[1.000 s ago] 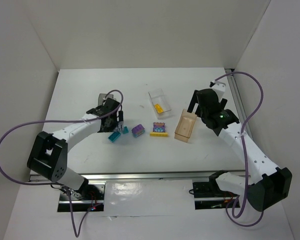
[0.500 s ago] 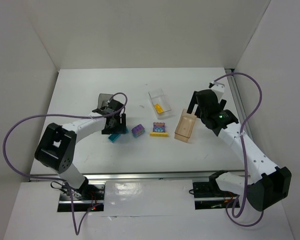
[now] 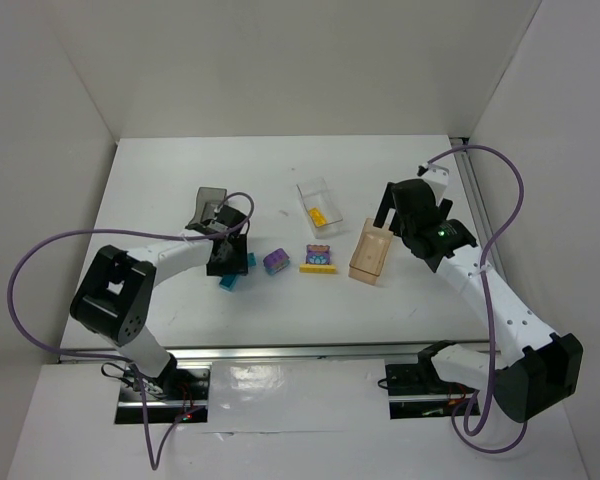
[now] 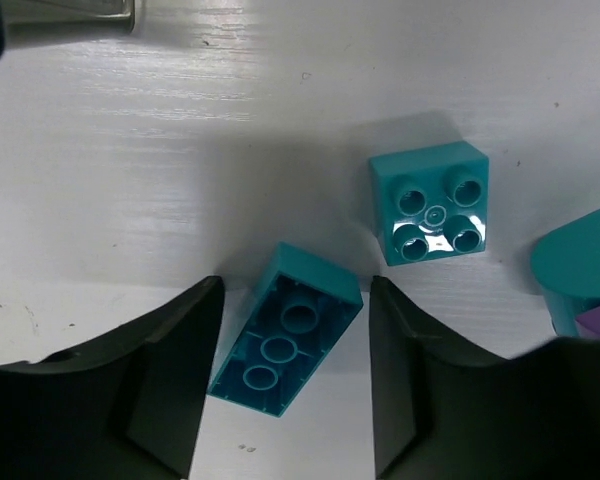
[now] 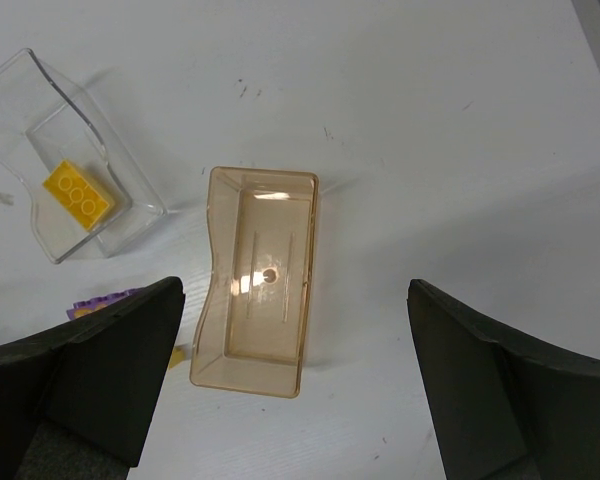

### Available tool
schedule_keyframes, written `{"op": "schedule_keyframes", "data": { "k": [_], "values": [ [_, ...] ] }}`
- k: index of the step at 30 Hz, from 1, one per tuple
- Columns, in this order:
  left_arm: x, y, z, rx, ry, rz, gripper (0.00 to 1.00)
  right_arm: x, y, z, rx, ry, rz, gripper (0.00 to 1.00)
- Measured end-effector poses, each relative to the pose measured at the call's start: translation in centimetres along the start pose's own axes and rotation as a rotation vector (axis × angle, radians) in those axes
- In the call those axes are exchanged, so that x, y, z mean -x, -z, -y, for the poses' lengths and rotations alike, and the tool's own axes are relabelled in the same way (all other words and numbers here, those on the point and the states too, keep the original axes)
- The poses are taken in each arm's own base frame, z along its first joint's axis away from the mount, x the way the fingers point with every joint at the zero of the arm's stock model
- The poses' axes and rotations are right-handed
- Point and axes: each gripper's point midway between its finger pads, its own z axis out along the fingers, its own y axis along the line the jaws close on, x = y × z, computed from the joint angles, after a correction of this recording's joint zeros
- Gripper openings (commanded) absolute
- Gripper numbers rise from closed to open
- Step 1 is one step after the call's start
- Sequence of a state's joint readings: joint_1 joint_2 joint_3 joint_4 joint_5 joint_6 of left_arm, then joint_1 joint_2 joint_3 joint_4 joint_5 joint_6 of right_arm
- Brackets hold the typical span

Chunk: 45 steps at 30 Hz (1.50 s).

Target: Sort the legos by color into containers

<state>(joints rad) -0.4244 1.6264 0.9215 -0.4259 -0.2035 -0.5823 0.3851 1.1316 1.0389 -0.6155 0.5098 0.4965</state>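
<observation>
My left gripper (image 3: 228, 264) is open, low over the table, with its jaws on either side of an upturned long teal lego (image 4: 285, 343); neither finger (image 4: 170, 380) visibly touches it. A square teal lego (image 4: 430, 203) lies just beyond it. A purple lego (image 3: 274, 261) and a purple brick on a flat yellow plate (image 3: 318, 258) lie mid-table. The clear container (image 3: 318, 200) holds a yellow lego (image 5: 78, 190). My right gripper (image 5: 295, 390) is wide open and empty above the empty tan container (image 5: 260, 280). The dark grey container (image 3: 208, 203) stands behind my left gripper.
The tan container also shows in the top view (image 3: 370, 252), right of the yellow plate. The clear container (image 5: 40, 120) is at the left of the right wrist view. White walls close in the table on three sides.
My left gripper has moved toward the near side and come down around the long teal lego. The right arm has not moved.
</observation>
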Motion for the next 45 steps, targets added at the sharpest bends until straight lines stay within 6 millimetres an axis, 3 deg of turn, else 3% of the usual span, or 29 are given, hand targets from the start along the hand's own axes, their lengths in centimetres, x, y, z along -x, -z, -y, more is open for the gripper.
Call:
{"op": "schedule_keyframes", "data": {
  "k": [3, 4, 7, 8, 12, 15, 19, 23, 26, 27, 28, 30, 32, 36, 41, 45],
  "values": [
    [0.0, 0.0, 0.0, 0.000, 0.004, 0.001, 0.60, -0.1, 0.0, 0.0, 0.001, 0.001, -0.002, 1.00],
    [0.0, 0.0, 0.0, 0.000, 0.005, 0.000, 0.49, -0.1, 0.0, 0.0, 0.001, 0.001, -0.003, 1.00],
    [0.0, 0.1, 0.1, -0.001, 0.022, 0.001, 0.29, -0.1, 0.0, 0.0, 0.002, 0.001, -0.003, 1.00],
    [-0.1, 0.2, 0.0, 0.000, 0.025, -0.001, 0.17, -0.1, 0.0, 0.0, 0.003, 0.001, -0.004, 1.00],
    [0.2, 1.3, -0.2, 0.006, 0.022, -0.009, 0.10, -0.2, 0.0, -0.1, 0.008, 0.002, -0.008, 1.00],
    [3.5, 3.7, 0.3, -0.025, 0.040, 0.060, 0.10, -0.2, 0.0, -0.1, 0.008, 0.001, -0.008, 1.00],
    [11.1, 7.3, -0.2, -0.060, 0.099, 0.230, 0.04, -0.3, 0.0, -0.1, 0.007, 0.003, -0.010, 1.00],
    [17.8, 8.6, -2.5, -0.016, 0.150, 0.340, 0.04, -0.9, -0.2, 0.0, 0.006, 0.010, -0.025, 1.00],
    [20.5, 6.8, -4.2, 0.039, 0.164, 0.337, 0.11, -1.0, -0.2, 0.0, 0.009, 0.010, -0.027, 1.00],
    [20.9, 5.7, -4.6, 0.057, 0.167, 0.322, 0.18, -1.0, -0.2, 0.0, 0.010, 0.009, -0.027, 1.00],
    [21.2, 4.6, -5.0, 0.073, 0.169, 0.302, 0.39, -1.0, -0.2, 0.0, 0.010, 0.010, -0.027, 1.00],
    [21.0, 2.3, -5.5, 0.095, 0.154, 0.251, 0.63, -1.0, -0.2, -0.1, 0.012, 0.010, -0.028, 1.00],
    [20.5, 0.5, -5.9, 0.109, 0.144, 0.201, 0.74, -1.0, -0.2, -0.1, 0.011, 0.011, -0.030, 1.00],
    [20.1, -0.4, -5.9, 0.102, 0.123, 0.156, 0.74, -1.1, -0.3, -0.1, 0.011, 0.009, -0.032, 1.00],
    [19.3, 3.1, -3.4, 0.052, 0.083, 0.201, 0.65, -1.1, -0.3, -0.2, 0.013, 0.009, -0.034, 1.00],
    [14.8, 7.5, 0.2, -0.065, 0.066, 0.219, 0.68, -1.4, -0.4, -0.4, 0.020, 0.008, -0.045, 1.00]
  ]
}}
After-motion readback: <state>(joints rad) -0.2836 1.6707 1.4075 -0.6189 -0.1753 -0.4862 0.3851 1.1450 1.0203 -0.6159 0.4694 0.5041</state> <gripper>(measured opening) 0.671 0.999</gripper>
